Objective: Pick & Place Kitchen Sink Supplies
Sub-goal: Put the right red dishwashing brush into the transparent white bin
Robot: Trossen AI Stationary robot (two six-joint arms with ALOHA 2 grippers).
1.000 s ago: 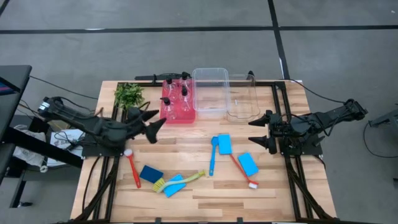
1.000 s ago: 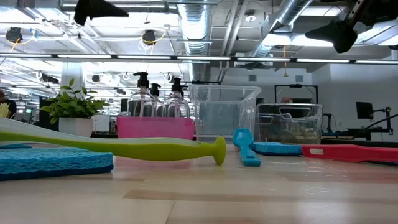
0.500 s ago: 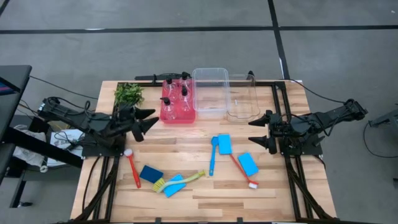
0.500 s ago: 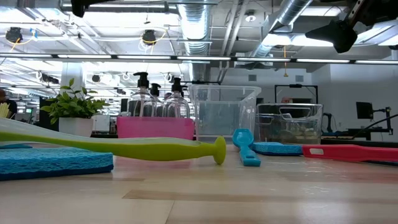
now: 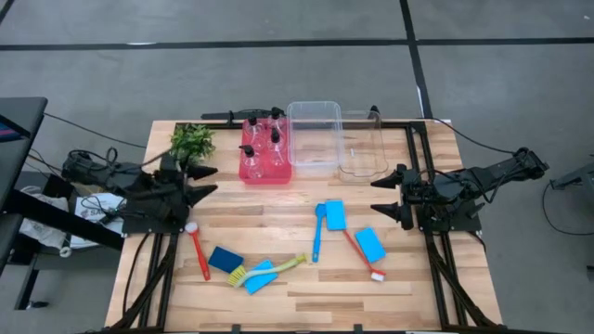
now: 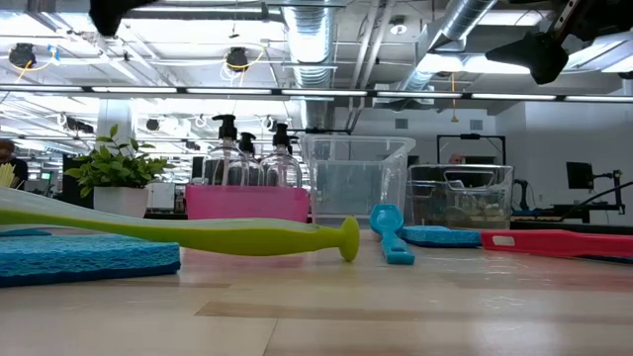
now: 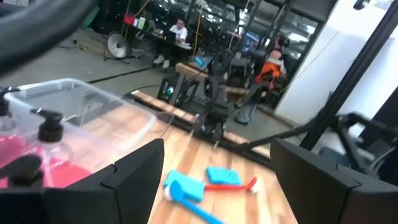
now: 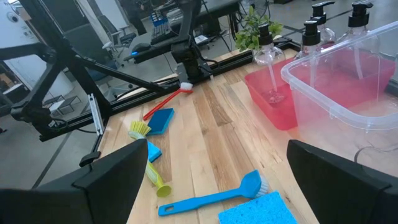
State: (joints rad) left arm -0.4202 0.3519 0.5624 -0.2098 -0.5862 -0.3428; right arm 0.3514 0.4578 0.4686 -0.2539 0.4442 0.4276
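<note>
Several clear bottles with black caps (image 5: 263, 141) stand in a red tray (image 5: 249, 173) at the table's far side. Blue sponges lie flat on the wood (image 5: 334, 214), (image 5: 369, 244), (image 5: 225, 259), (image 5: 259, 276). Among them lie slim brushes: a red one (image 5: 199, 250), a yellow-green one (image 5: 274, 268), a blue one (image 5: 316, 232) and a second red one (image 5: 362, 254). My left gripper (image 5: 212, 181) hangs open above the table's left edge, near the plant. My right gripper (image 5: 379, 197) hangs open above the right side, beyond the sponges. Neither touches anything.
Two clear plastic bins (image 5: 314, 137), (image 5: 364, 147) stand to the right of the red tray along the far edge. A leafy green plant (image 5: 192, 141) sits at the far left corner. Bare wood shows in the table's middle (image 5: 269, 209) and along its near edge.
My left gripper has drawn back toward the table's left edge, away from the red tray, still open. The right arm and all objects have stayed where they were.
</note>
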